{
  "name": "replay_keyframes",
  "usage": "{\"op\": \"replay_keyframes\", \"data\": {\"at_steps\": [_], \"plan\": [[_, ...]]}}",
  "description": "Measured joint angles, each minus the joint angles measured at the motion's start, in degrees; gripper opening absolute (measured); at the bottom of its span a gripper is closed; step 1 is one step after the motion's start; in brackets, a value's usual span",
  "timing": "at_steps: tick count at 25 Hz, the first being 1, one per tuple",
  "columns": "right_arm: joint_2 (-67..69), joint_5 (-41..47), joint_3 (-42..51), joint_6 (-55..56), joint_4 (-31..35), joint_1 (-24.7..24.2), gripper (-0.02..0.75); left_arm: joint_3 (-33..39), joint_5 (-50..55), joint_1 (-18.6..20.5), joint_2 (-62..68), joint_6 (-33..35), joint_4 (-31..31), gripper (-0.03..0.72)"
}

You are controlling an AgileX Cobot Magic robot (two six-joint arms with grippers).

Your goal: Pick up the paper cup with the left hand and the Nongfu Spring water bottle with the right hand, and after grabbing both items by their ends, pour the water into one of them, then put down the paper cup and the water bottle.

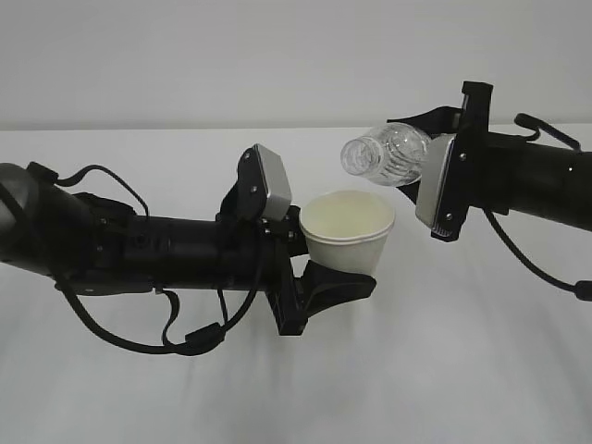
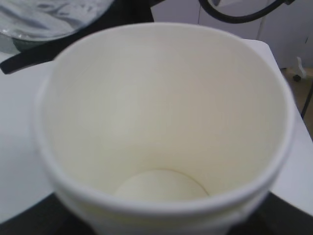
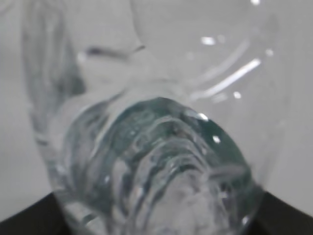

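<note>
My left gripper (image 1: 344, 259) is shut on the white paper cup (image 1: 350, 233) and holds it upright above the table. One black finger (image 1: 338, 283) shows under the cup's base. The left wrist view looks down into the paper cup (image 2: 161, 122); its cream inside looks dry, with no water to be seen. My right gripper (image 1: 433, 148) is shut on the lower end of the clear, ribbed Nongfu Spring water bottle (image 1: 390, 154). The bottle lies almost level, with its open mouth pointing left just above the cup's rim. The bottle (image 3: 156, 147) fills the right wrist view, tinted green, and no stream leaves it.
Both arms hang over a white table (image 1: 462, 370), with a pale wall behind. A loose black cable (image 1: 185, 342) droops under the left arm, another (image 1: 546, 273) under the right arm.
</note>
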Motion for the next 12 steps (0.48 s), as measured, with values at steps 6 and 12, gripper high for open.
{"op": "replay_keyframes", "data": {"at_steps": [6, 12], "plan": [[0.0, -0.7, 0.0, -3.7, 0.0, 0.0, 0.447, 0.0, -0.1, 0.0, 0.0, 0.0, 0.0, 0.456], [0.0, -1.3, 0.0, -6.7, 0.0, 0.0, 0.447, 0.0, -0.7, 0.0, 0.0, 0.0, 0.1, 0.456]]}}
